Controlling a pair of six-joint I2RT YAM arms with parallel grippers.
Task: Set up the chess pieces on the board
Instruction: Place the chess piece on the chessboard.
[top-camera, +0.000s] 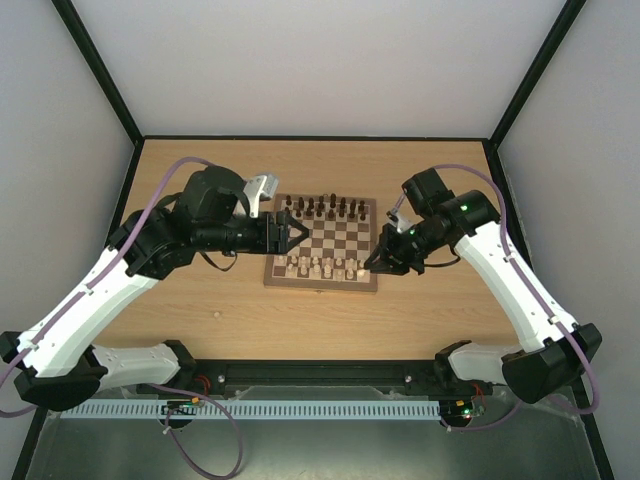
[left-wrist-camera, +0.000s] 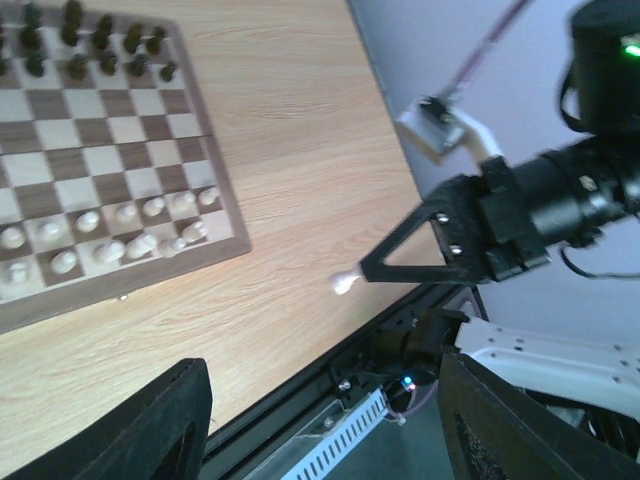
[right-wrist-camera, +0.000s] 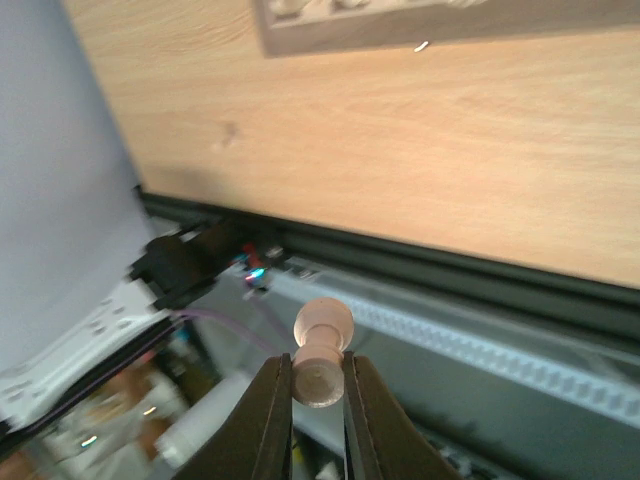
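The board (top-camera: 335, 238) lies mid-table, with dark pieces (top-camera: 325, 208) along its far rows and pale pieces (top-camera: 315, 266) along its near rows. My right gripper (top-camera: 372, 264) hovers at the board's front right corner. In the right wrist view it (right-wrist-camera: 318, 368) is shut on a pale pawn-shaped piece (right-wrist-camera: 322, 328). My left gripper (top-camera: 290, 232) is at the board's left edge, open and empty. In the left wrist view its fingers (left-wrist-camera: 150, 420) stand wide apart, and the board (left-wrist-camera: 100, 160), the pale pieces (left-wrist-camera: 100, 235) and the held piece (left-wrist-camera: 343, 283) show.
Black frame rails (top-camera: 320, 375) run along the table's near edge. The table's right edge (left-wrist-camera: 380, 110) lies well to the right of the board in the left wrist view. Plain light-wood tabletop (top-camera: 200, 170) surrounds the board.
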